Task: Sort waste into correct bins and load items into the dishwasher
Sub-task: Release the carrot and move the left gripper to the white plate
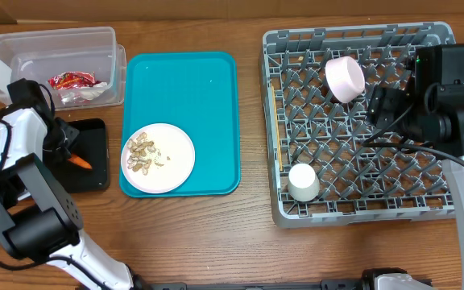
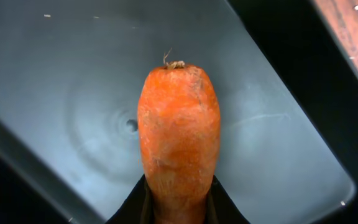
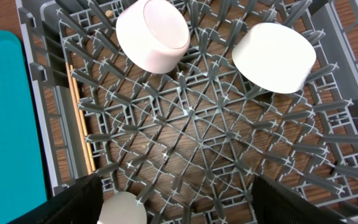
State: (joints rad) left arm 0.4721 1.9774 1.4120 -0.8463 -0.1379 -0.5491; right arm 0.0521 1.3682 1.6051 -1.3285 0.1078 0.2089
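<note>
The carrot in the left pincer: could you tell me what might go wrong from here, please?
1. The left pincer grips the carrot only at one end, so it could pivot or slip out.
2. Being rounded, it may roll when released into the black tray.
3. The shells on the plate are loose and may spill when it is tipped.

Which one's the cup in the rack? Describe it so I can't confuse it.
Find the big grey dish rack right of the teal tray. The cup stands alone in its near-left corner. It is smaller and whiter than the pale-pink bowl toward the rack's far side.
</note>
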